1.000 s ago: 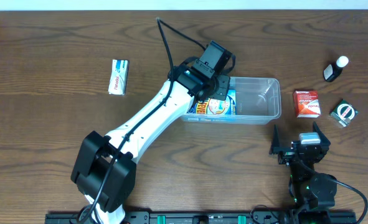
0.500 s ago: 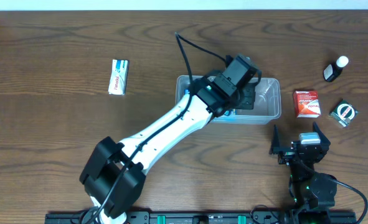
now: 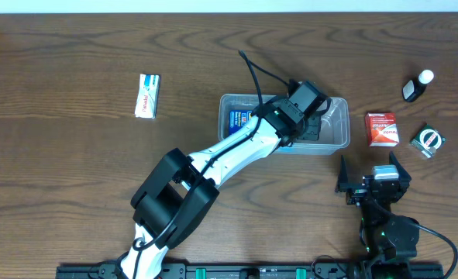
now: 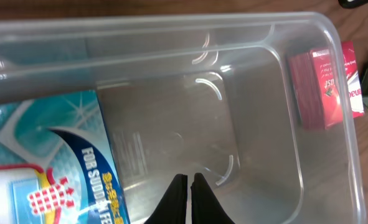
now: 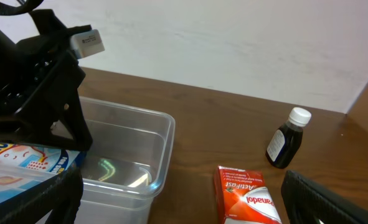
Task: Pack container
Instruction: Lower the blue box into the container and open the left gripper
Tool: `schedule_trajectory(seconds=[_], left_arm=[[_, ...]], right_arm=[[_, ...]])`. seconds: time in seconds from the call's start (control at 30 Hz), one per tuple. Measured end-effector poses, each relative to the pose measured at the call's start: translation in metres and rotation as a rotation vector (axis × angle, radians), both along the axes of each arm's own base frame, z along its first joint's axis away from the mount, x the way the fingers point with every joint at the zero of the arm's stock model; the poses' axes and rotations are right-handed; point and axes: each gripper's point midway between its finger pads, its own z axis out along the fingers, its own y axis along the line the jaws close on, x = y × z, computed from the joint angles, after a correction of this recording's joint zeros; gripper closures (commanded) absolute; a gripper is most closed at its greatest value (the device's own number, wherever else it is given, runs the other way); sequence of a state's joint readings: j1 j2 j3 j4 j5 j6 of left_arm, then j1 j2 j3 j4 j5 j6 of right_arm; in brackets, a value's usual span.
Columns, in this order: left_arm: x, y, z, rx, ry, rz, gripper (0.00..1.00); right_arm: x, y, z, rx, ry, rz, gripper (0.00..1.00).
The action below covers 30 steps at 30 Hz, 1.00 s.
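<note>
The clear plastic container (image 3: 339, 132) sits mid-table; it also shows in the left wrist view (image 4: 171, 50) and the right wrist view (image 5: 162, 155). A blue and white box (image 3: 239, 119) lies in its left half, also seen in the left wrist view (image 4: 47, 162). My left gripper (image 4: 188, 182) is shut and empty, hovering over the container's bare right half; in the overhead view (image 3: 312, 118) it is above the tub. My right gripper (image 3: 373, 174) is open and empty near the front right edge.
A red Panadol box (image 3: 382, 129) lies right of the container, also in the right wrist view (image 5: 249, 194). A dark bottle with a white cap (image 3: 418, 85) and a green-white box (image 3: 428, 140) lie far right. A white box (image 3: 147, 95) lies far left.
My left arm has swung right along the container, from over the blue box to over the right half. The blue box now lies partly hidden under my left arm in the left half. The right arm has not moved.
</note>
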<state>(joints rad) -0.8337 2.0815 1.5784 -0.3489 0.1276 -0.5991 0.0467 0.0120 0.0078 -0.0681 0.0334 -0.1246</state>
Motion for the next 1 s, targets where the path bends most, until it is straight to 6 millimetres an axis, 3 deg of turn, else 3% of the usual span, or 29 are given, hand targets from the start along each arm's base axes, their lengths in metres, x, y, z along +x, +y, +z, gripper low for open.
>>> schedule_trajectory(seconds=[0.17,0.5,1.0], left_arm=[[0.004,0.000,-0.002,0.027,-0.049,-0.047,0.94],[0.009,0.001,-0.032,0.087,-0.062,-0.080,0.94],[0.015,0.002,-0.031,0.130,-0.133,-0.136,0.94]], right_arm=[[0.000,0.000,0.000,0.000,0.000,0.000,0.01],[0.000,0.000,0.000,0.000,0.000,0.000,0.01],[0.000,0.000,0.000,0.000,0.000,0.000,0.01]])
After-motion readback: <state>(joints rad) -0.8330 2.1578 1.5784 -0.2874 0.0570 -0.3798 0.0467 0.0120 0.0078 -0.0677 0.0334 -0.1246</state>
